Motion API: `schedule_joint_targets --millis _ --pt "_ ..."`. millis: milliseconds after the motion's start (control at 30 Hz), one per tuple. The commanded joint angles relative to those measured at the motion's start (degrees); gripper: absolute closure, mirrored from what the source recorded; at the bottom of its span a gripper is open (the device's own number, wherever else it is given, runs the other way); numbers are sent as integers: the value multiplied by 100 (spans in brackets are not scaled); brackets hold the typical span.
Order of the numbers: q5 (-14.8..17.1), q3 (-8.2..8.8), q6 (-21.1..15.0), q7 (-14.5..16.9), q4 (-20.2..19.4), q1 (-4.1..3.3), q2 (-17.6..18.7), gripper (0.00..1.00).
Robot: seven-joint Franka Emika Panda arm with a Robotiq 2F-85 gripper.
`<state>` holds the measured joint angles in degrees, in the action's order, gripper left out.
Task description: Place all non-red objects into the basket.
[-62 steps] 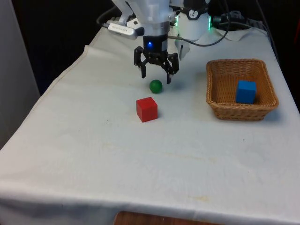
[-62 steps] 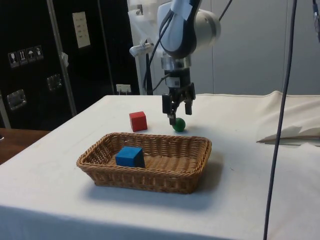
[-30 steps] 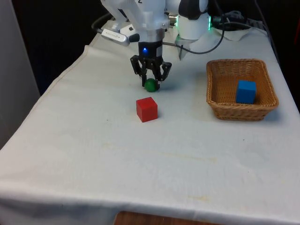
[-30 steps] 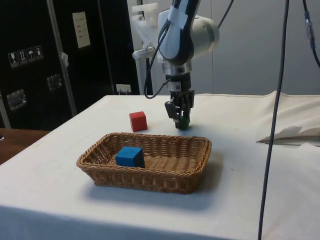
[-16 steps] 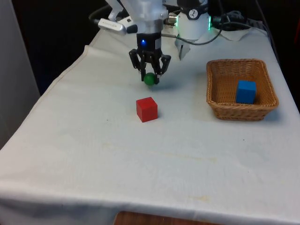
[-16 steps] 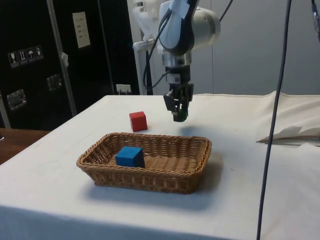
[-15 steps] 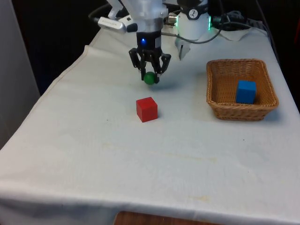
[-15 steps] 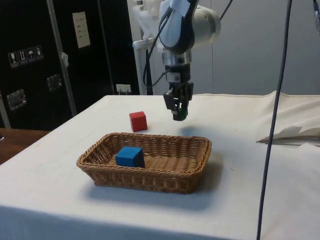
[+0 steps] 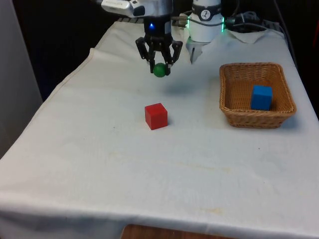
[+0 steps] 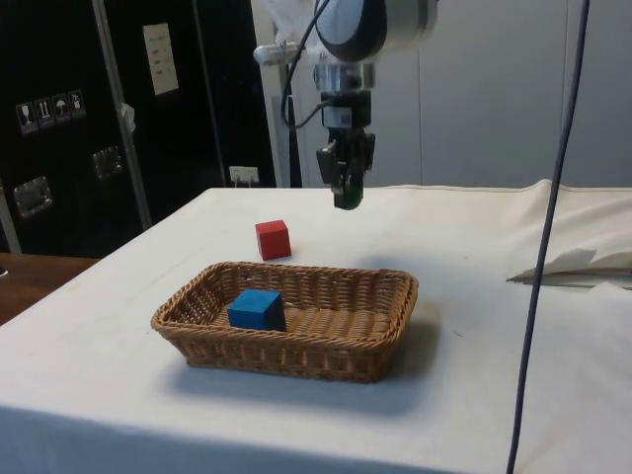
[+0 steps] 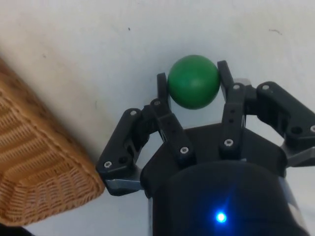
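The green ball (image 9: 159,69) is small, smooth and round, and I hold it pinched between the two fingers of my gripper (image 9: 159,68), lifted clear above the white cloth (image 9: 99,149). In the wrist view the fingers (image 11: 162,98) press its sides. The red cube (image 9: 156,116) sits on the cloth nearer the camera. The wicker basket (image 9: 229,94), at the front view's right, holds a blue cube (image 9: 261,97). Bare cloth lies between me and the basket's rim.
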<state>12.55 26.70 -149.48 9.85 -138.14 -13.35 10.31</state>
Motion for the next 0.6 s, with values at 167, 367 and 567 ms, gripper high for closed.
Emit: schedule_joint_targets --millis 167,367,567 --pt "-281 0 246 -120 -6 -80 -309 100" --pt "-350 -92 321 -218 -17 -138 -453 100" --pt "-447 -252 384 -390 -40 -172 -596 100"
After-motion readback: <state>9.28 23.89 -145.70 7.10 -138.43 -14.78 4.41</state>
